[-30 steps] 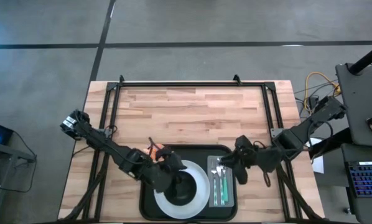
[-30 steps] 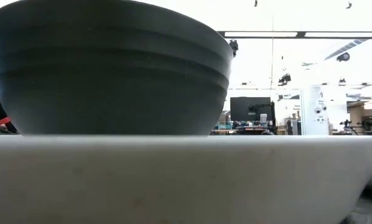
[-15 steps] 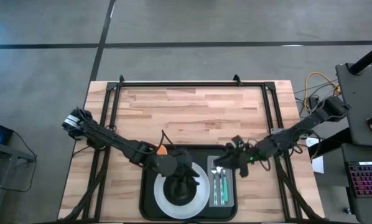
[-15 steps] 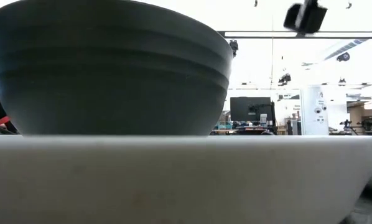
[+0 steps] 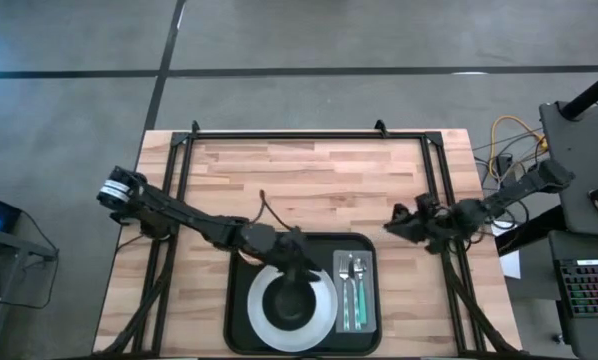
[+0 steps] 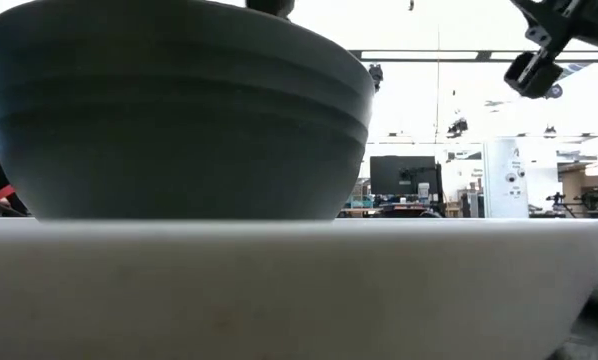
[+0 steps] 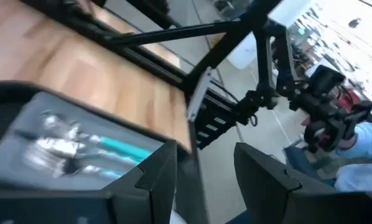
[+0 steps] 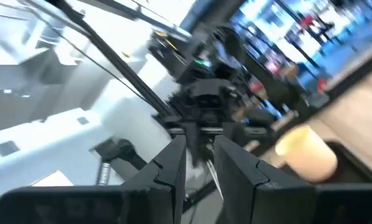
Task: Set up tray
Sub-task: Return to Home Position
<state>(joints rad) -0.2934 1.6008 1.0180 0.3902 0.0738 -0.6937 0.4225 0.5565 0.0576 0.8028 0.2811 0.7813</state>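
Left gripper (image 5: 301,248) hangs well above the far part of the white plate (image 5: 259,316). Its arm reaches in from the nine o'clock side of the wooden table (image 5: 309,180). In its wrist view the two dark fingers (image 7: 156,177) stand well apart with nothing between them. The tray, black with rounded corners and a raised rim, lies flat at the table's six o'clock edge, about midway across. The white plate sits in the tray's left and middle part, and a dark bowl (image 5: 291,303) stands upright at the plate's centre. From table height the bowl fills most of the low view above the plate's pale rim. At three o'clock of the plate, inside the tray, a grey napkin (image 5: 369,262) lies flat. Three pieces of green-handled cutlery (image 5: 351,302) lie on it side by side, heads toward twelve o'clock. Which piece is which is too small to tell. Off the tray, at about two o'clock from it, the right gripper (image 5: 397,221) hovers over bare wood near the table's three o'clock edge. Its wrist view, much blurred, shows its fingers (image 8: 167,174) a narrow gap apart and holding nothing.
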